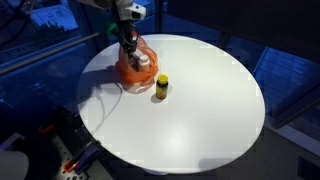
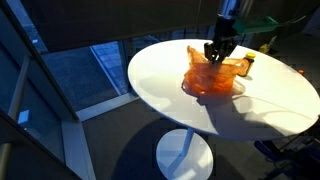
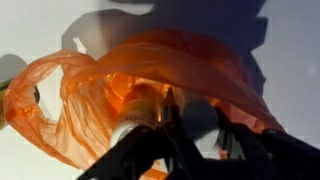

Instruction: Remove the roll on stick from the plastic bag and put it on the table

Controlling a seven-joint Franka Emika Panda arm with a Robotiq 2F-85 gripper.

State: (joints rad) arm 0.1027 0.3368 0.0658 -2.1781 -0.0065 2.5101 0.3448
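Orange bag (image 1: 133,70) – crumpled (translucent), white roll-on (image 3: 135,125) inside

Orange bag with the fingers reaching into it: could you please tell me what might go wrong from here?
The fingers sit among loose folds of the orange bag, so they may pinch plastic and lift it. The yellow bottle stands close beside it; a dragged bag could topple it.

- arm (image 1: 126,10): white casing, glossy, rounded wrist link
- gripper (image 2: 217,53): black, two-fingered, angular linkage bars
- fingers (image 3: 140,152): matte black, chunky and blurred in the wrist view; no markings legible
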